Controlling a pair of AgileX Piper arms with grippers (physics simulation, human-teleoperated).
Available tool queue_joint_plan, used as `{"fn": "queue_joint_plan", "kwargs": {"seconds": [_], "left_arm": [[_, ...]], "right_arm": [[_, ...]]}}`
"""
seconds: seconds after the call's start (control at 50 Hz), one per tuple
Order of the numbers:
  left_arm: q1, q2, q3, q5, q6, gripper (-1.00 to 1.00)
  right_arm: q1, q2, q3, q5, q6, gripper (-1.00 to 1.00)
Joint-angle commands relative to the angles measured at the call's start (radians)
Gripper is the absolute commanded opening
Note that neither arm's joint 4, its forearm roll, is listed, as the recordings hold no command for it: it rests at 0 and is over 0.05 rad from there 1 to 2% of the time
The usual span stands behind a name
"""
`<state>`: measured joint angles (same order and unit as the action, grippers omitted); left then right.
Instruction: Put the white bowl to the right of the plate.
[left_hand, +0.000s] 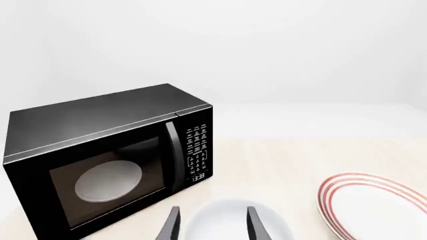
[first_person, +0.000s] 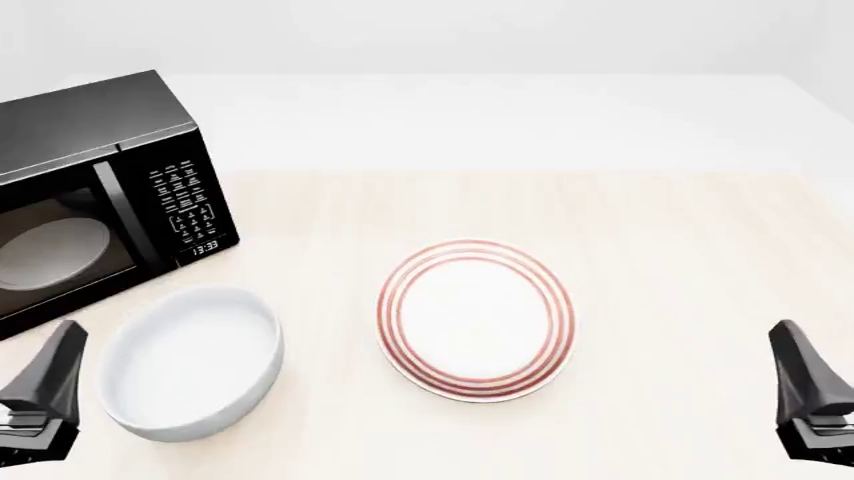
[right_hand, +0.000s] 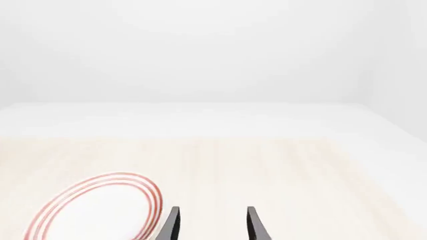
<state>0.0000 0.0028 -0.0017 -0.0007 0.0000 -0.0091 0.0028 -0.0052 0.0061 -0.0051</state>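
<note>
White bowl (first_person: 190, 362): on the wooden table (first_person: 667, 250), left of the red-ringed plate (first_person: 477, 319), near it but not touching, and just in front of the black microwave (first_person: 100, 190). Wrong side of the plate for the task, so nothing done yet by the look of it.

Left gripper (first_person: 40, 395): just beside the bowl's left rim in the front view, low at the near edge. In the left wrist view, fingers spread with the bowl (left_hand: 235, 222) showing between and past them, directly ahead along the reach; gripping nothing. Microwave (left_hand: 110, 160) off to one side of that view, pale turntable disc (left_hand: 109, 181) visible behind its door, plate (left_hand: 377, 205) to the other side.

Right gripper (first_person: 811, 395): well apart from the bowl, beyond the plate, over bare table on the right. Fingers parted in the right wrist view (right_hand: 212, 225), nothing between them; plate (right_hand: 97, 207) ahead and off to the side.

Round bowl, so no long axis to line up with; any rim point serves. Clearly the nearer arm: left. Likely a rim grasp by the left gripper, then a carry across or around the plate to the open table on its right.
</note>
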Motion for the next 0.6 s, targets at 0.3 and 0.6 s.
{"fn": "queue_joint_plan", "kwargs": {"seconds": [0.3, 0.6], "left_arm": [[0.0, 0.004, -0.003, -0.001, 0.0, 1.0], [0.0, 0.004, -0.003, -0.001, 0.0, 1.0]], "right_arm": [[0.013, 0.084, -0.003, -0.066, -0.065, 1.0], [0.149, 0.289, -0.263, -0.007, -0.078, 1.0]]}}
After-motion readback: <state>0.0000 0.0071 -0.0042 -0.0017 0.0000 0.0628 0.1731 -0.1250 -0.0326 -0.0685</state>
